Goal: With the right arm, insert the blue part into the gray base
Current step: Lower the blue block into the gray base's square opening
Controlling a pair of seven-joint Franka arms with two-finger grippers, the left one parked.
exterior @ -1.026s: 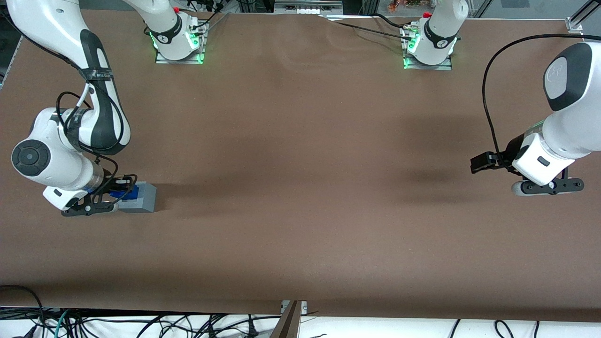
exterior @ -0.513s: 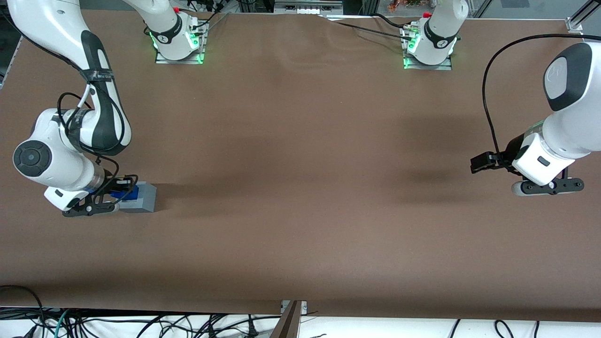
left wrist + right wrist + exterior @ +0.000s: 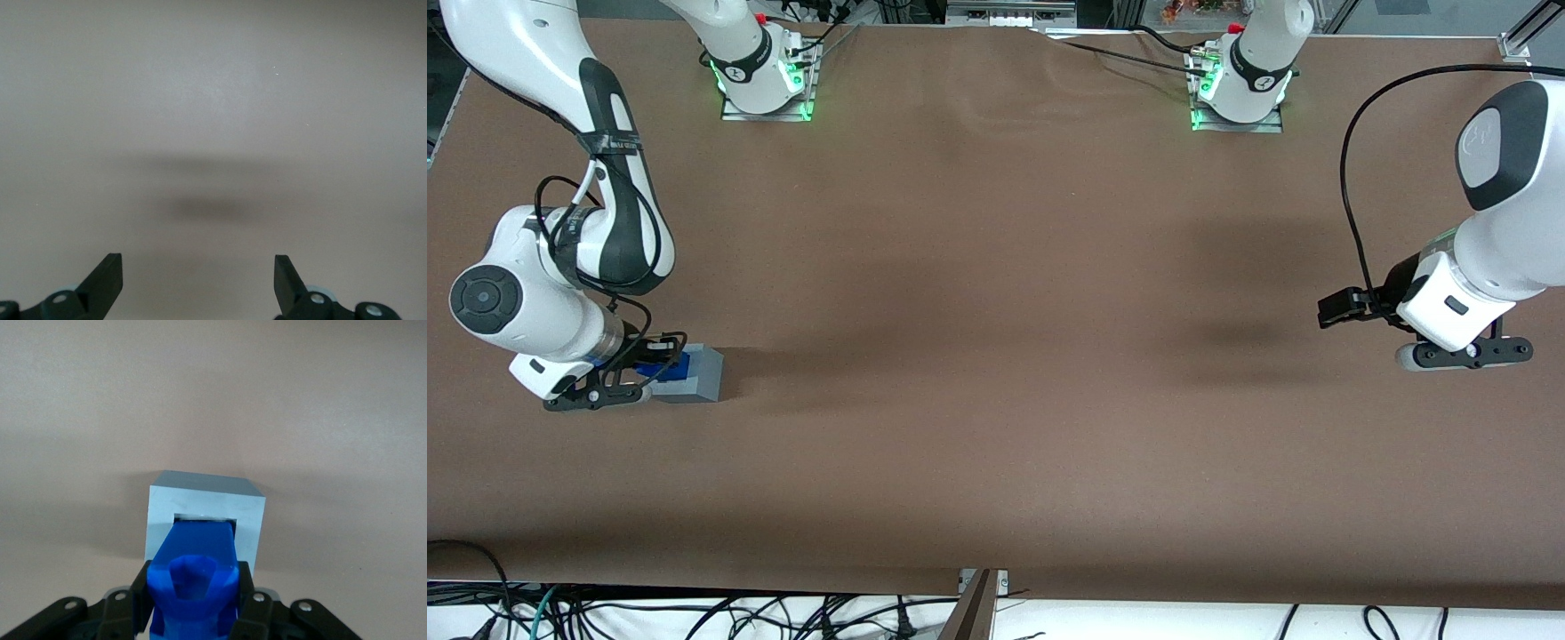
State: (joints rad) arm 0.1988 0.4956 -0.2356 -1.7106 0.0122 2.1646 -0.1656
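Note:
The gray base (image 3: 701, 375) stands on the brown table toward the working arm's end. My right arm's gripper (image 3: 654, 366) is directly over it, shut on the blue part (image 3: 670, 366). In the right wrist view the blue part (image 3: 198, 577) sits between the two black fingers (image 3: 141, 595), and its lower end reaches into the square hole in the top of the gray base (image 3: 203, 508). How deep it sits is hidden by the part itself.
The table is a wide brown mat (image 3: 996, 356). The two arm bases with green lights (image 3: 765, 80) (image 3: 1240, 89) stand at the edge farthest from the front camera. Cables hang below the near edge (image 3: 694, 613).
The right arm's wrist has stayed in place; the blue part and gray base stay in the same place under the gripper.

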